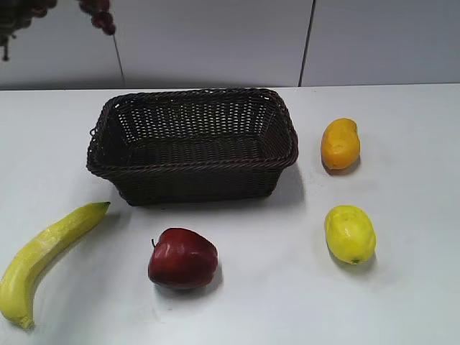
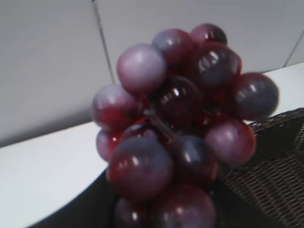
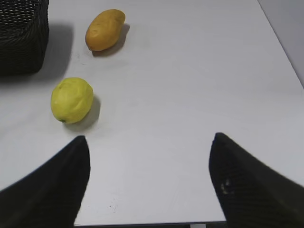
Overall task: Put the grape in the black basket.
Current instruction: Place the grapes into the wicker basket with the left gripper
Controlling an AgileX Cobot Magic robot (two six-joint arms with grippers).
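Grape point(image 2: 178, 128): fills the left wrist view, hanging in the air to the left of the black basket point(image 1: 192, 176); in the exterior view only a few berries show at the top left edge.
Left hand: closed on the grape.
Right hand point(image 3: 148, 183): wide open, holding nothing, above the bare bench point(image 3: 190, 85).
Basket contents: nothing inside.
Nearby fruit: apple point(image 1: 182, 258), banana point(image 1: 43, 259), lemon point(image 1: 350, 233), mango point(image 1: 340, 144).
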